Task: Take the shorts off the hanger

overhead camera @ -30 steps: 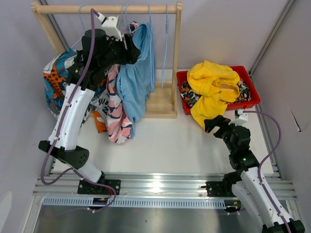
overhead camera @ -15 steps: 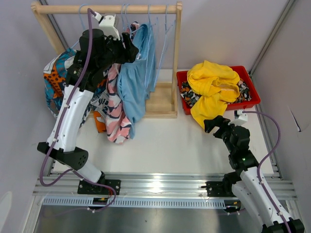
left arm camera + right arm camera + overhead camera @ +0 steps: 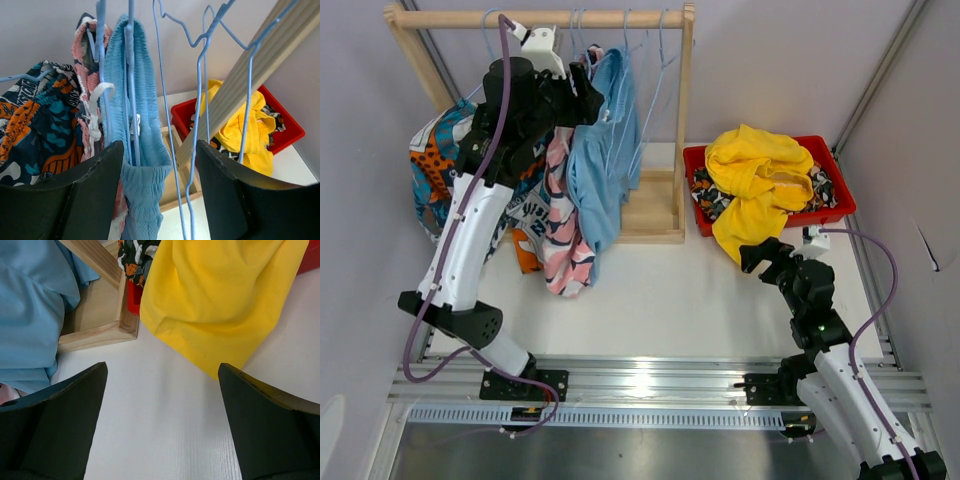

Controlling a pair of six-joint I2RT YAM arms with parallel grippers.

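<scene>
My left gripper [image 3: 156, 150] is up by the wooden rail [image 3: 540, 18], jaws apart around the waistband of the light blue shorts [image 3: 142, 185] hanging on a blue hanger [image 3: 131, 75], while my right gripper [image 3: 161, 367] hovers wide open over the table [image 3: 165, 430] beside the yellow shorts [image 3: 220, 295] spilling from the red bin [image 3: 825, 143].

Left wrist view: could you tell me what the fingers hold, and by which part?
Nothing is held: the left fingers stand open on either side of the light blue shorts at the waistband, not clamped.
</scene>
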